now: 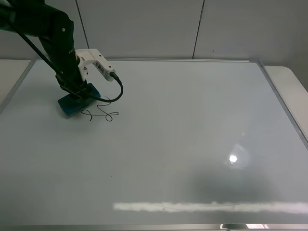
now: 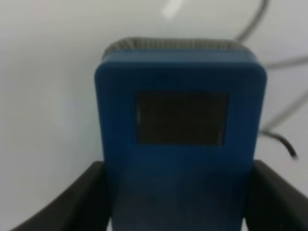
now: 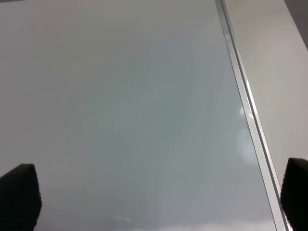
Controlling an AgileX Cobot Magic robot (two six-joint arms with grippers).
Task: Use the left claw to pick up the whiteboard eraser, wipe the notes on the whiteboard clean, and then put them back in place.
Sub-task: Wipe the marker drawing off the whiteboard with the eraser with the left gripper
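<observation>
The teal-blue whiteboard eraser [image 1: 71,105] is held at the far left of the whiteboard [image 1: 168,144]. My left claw [image 1: 79,96] grips it, with its white camera module [image 1: 94,62] and black cable. In the left wrist view the eraser [image 2: 180,77] fills the frame, and both black fingers [image 2: 86,197] press against its sides. The notes [image 1: 100,114], a thin black looping scribble, lie just right of the eraser; one stroke [image 2: 281,142] shows in the left wrist view. My right gripper [image 3: 159,197] is open and empty over bare board.
The board's silver frame [image 1: 284,103] runs along the right, with pale table [image 1: 288,82] beyond it; it also shows in the right wrist view [image 3: 245,110]. A bright light streak [image 1: 207,207] reflects near the front edge. A grey wall [image 1: 144,24] stands behind.
</observation>
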